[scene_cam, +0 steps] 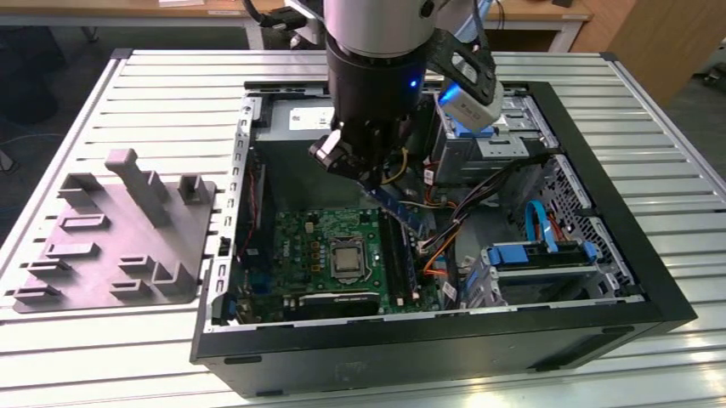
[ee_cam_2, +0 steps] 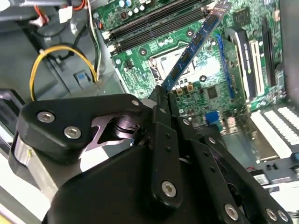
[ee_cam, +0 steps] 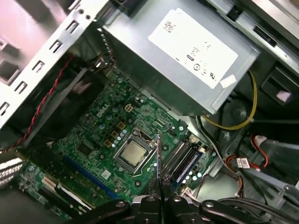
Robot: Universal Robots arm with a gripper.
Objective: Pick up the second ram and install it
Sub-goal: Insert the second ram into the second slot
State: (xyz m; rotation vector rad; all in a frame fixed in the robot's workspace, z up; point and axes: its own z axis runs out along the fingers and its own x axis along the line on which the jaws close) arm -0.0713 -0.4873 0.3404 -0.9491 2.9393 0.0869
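- While the gripper (ee_cam_2: 163,93) hangs inside the open computer case (scene_cam: 635,255), its fingers are pinched narrow on one end of the second ram (ee_cam_2: 194,44). The stick juts from the fingertips as a long blue-green strip, held clear above the motherboard (ee_cam_2: 205,88) and touching nothing else.
- Doing this step well looks to depend mostly on alignment. The stick's long edge should run parallel to the black memory slots (ee_cam_2: 154,23) and sit squarely over the free one. At this moment it lies at an angle to them in the second wrist view.
- The board should also stay upright and not lean, so that both ends reach the slot together. A tilted entry would probably jam one corner.
- The second wrist view gives the broad face of the stick and how its length compares with the slots.
- The first wrist view gives the second ram (ee_cam: 159,156) edge-on as a thin line rising from the gripper (ee_cam: 161,186). It passes between the processor socket (ee_cam: 133,154) and the memory slots (ee_cam: 182,161), which is the better check on sideways offset. One slot carries a bluish strip; I cannot tell whether that is a seated stick.
- The exterior view adds height. There the gripper (scene_cam: 369,174) and the second ram (scene_cam: 399,211) are above the board, and the grey fixture tray (scene_cam: 114,229) sits outside the case.
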